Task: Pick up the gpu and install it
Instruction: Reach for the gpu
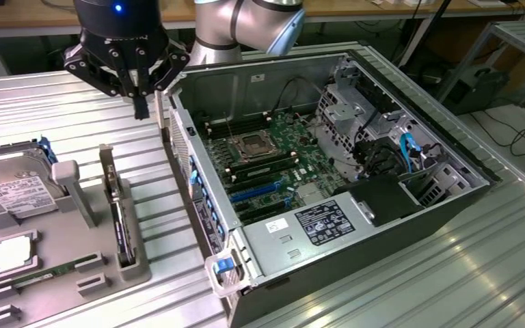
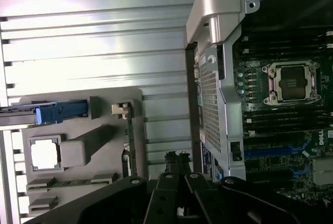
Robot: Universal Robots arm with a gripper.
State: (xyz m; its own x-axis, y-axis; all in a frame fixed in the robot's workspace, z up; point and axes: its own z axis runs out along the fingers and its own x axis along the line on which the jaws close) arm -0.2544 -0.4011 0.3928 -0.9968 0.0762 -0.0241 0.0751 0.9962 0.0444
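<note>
The gpu (image 1: 117,212) stands on its long edge in a slot of the grey holder (image 1: 139,270) at the exterior view's left, its silver bracket at the far end. In the wrist view the gpu (image 2: 130,141) shows edge-on as a thin green strip. My black gripper (image 1: 139,106) hangs shut and empty above the ribbed table, between the holder's far end and the open computer case (image 1: 272,242). The gripper (image 2: 177,157) sits just beside the card's near end in the wrist view, apart from it. Blue expansion slots (image 1: 258,195) lie on the motherboard inside the case.
On the holder also lie a silver hard drive (image 1: 16,188) with a white label, a CPU (image 1: 11,253) and a RAM stick (image 1: 52,273). The case's wall (image 2: 221,83) rises close beside the gripper. A silver power supply lies along the case's near side in the exterior view, and drive cages fill its right side.
</note>
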